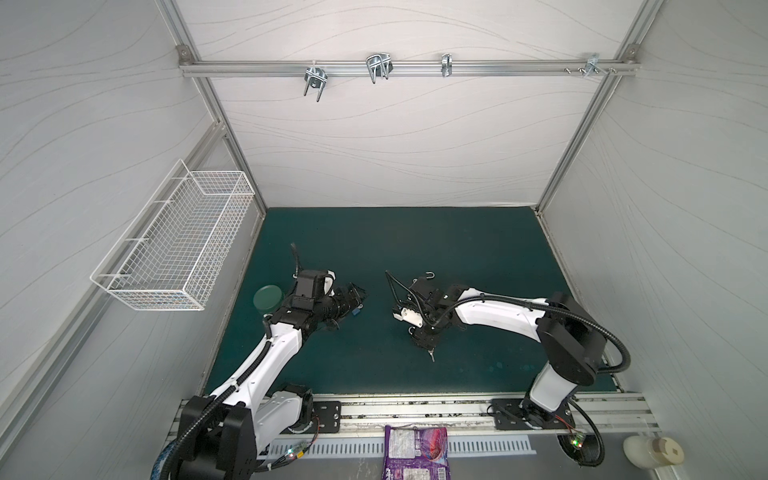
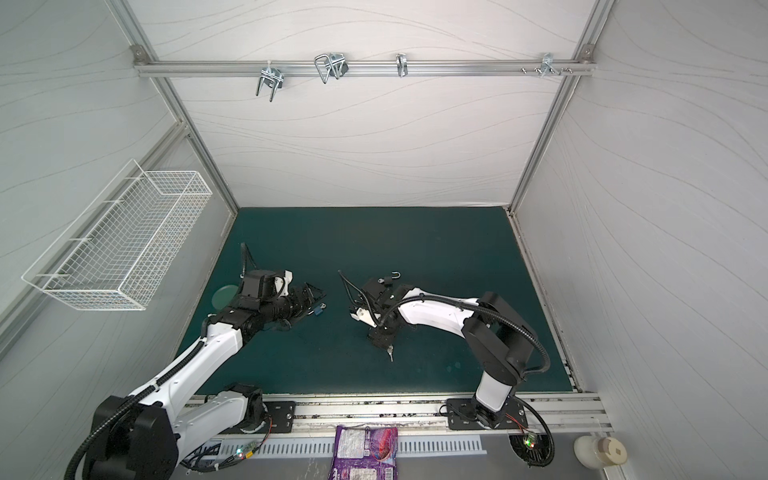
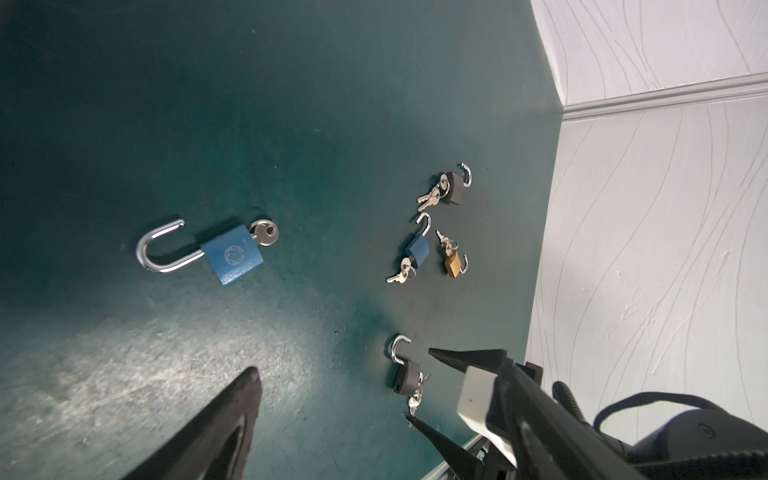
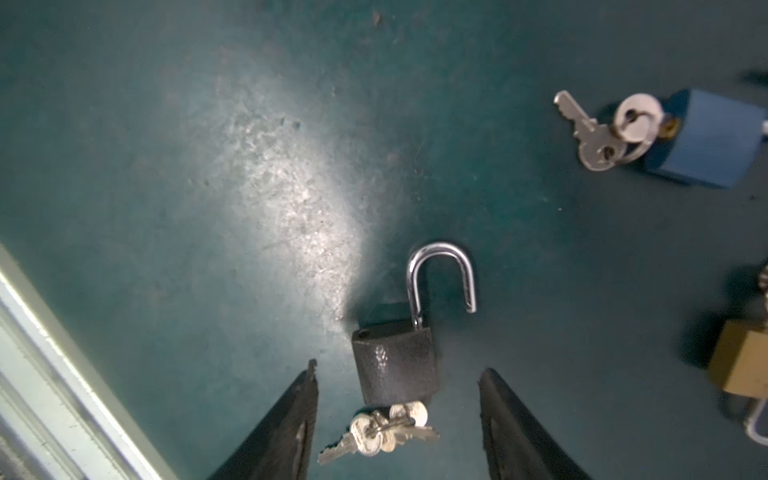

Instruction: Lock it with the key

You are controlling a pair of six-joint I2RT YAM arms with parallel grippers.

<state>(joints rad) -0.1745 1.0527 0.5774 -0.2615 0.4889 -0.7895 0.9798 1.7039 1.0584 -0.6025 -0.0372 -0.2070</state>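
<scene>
A dark grey padlock (image 4: 395, 365) lies on the green mat with its shackle (image 4: 440, 274) swung open and a bunch of keys (image 4: 382, 428) in its base. My right gripper (image 4: 397, 372) is open and straddles its body, with a gap on each side. The left wrist view shows the same right gripper (image 3: 419, 383) around that padlock (image 3: 406, 376). A blue padlock (image 3: 232, 253), shackle open and a key (image 3: 264, 232) in it, lies ahead of my left gripper (image 1: 359, 294). That gripper is open and holds nothing; both of its fingers (image 3: 232, 415) show.
Three more open padlocks with keys lie behind the right gripper: dark grey (image 3: 455, 187), blue (image 3: 417, 249), brass (image 3: 453, 264). A green round lid (image 1: 268, 298) sits by the left arm. A wire basket (image 1: 178, 245) hangs on the left wall. The metal front rail (image 4: 50, 374) runs close by.
</scene>
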